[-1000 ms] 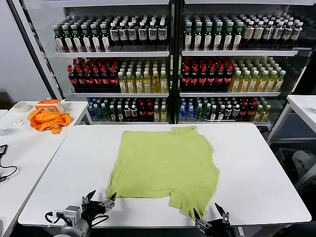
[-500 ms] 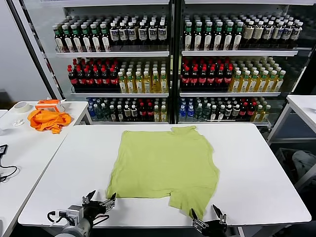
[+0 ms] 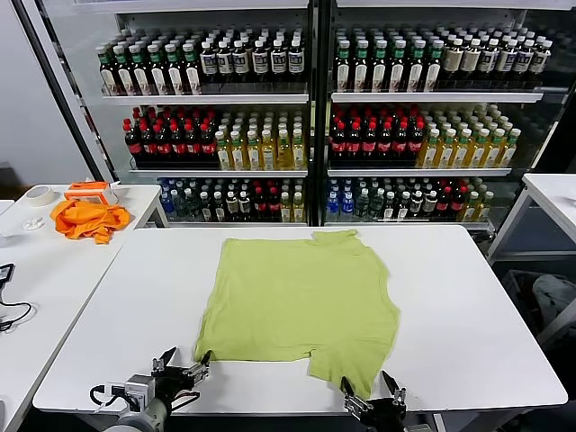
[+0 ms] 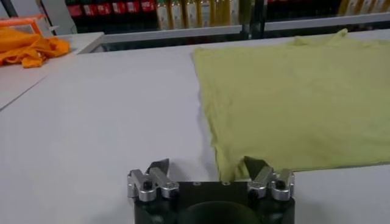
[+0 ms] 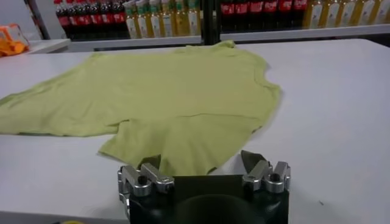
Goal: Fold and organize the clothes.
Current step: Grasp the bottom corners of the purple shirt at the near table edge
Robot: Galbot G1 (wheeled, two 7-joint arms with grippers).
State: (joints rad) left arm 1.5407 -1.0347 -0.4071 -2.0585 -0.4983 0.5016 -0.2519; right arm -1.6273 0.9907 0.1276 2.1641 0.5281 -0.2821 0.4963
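Note:
The lime T-shirt point(image 3: 297, 301) lies flat on the white table point(image 3: 468, 315), neck toward the right. At the table's near edge, my left gripper point(image 3: 184, 371) stands open at the shirt's near left corner. In the left wrist view that corner point(image 4: 223, 171) lies between the spread fingers of the left gripper point(image 4: 207, 165). My right gripper point(image 3: 369, 396) is open at the near edge of the shirt's hanging flap. The right wrist view shows the right gripper point(image 5: 199, 159) with the flap's edge point(image 5: 177, 159) between its fingers; the shirt point(image 5: 177, 97) spreads beyond.
An orange cloth point(image 3: 88, 219), an orange box point(image 3: 88, 189) and a tape roll point(image 3: 38, 194) sit on a side table at the left. Shelves of bottles point(image 3: 306, 117) stand behind the table. Another white table point(image 3: 553, 193) is at the right.
The right gripper has shifted a little left along the table's near edge, toward the shirt's flap. The left gripper has barely moved. The shirt lies as before.

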